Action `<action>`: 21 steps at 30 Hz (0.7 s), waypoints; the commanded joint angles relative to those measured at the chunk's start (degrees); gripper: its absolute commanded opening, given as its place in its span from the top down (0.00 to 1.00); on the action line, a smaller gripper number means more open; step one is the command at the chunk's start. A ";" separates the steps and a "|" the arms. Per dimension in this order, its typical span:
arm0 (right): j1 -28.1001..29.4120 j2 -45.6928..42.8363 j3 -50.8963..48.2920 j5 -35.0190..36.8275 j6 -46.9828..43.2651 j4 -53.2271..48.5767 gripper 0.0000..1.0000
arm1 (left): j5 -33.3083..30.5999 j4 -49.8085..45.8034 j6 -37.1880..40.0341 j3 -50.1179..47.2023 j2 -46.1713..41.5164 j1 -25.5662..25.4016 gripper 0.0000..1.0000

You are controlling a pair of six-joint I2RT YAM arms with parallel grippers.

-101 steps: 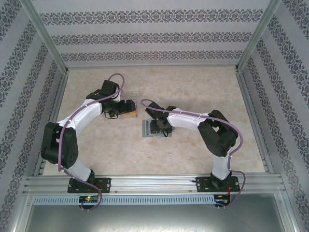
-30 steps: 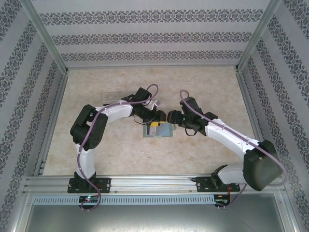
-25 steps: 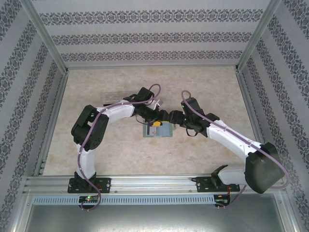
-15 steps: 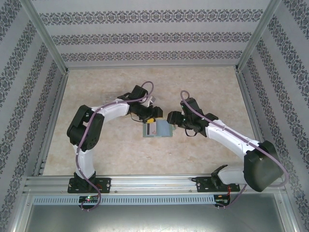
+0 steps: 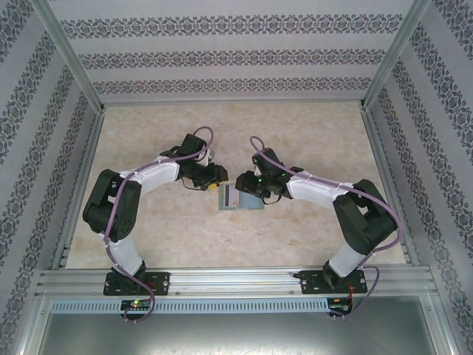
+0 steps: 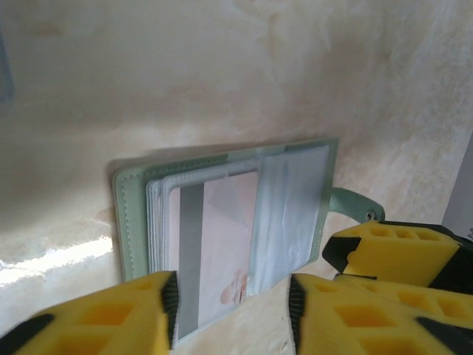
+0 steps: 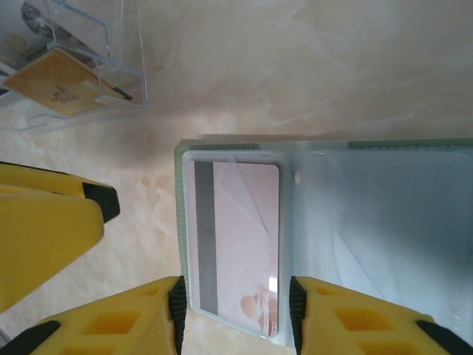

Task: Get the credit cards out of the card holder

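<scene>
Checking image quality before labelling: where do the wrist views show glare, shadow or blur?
Left wrist: a bright glare streak on the table left of the card holder; the left fingers look soft. Right wrist: reflections haze the holder's clear sleeve; a soft shadow edges its far side.

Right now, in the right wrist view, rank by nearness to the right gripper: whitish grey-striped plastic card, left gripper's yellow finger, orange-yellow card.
1. Whitish grey-striped plastic card, directly ahead of the right gripper.
2. Left gripper's yellow finger, left.
3. Orange-yellow card, upper left, in clear tray.
</scene>
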 commanded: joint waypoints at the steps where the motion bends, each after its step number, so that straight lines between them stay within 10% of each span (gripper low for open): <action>1: -0.01 1.99 1.58 -0.61 2.53 2.90 0.62 | 2.57 -0.44 0.51 1.42 2.72 -0.42 0.63; 21: -0.57 7.61 1.79 -1.29 2.17 5.73 0.74 | 3.67 -2.37 0.49 3.82 7.34 -0.68 0.85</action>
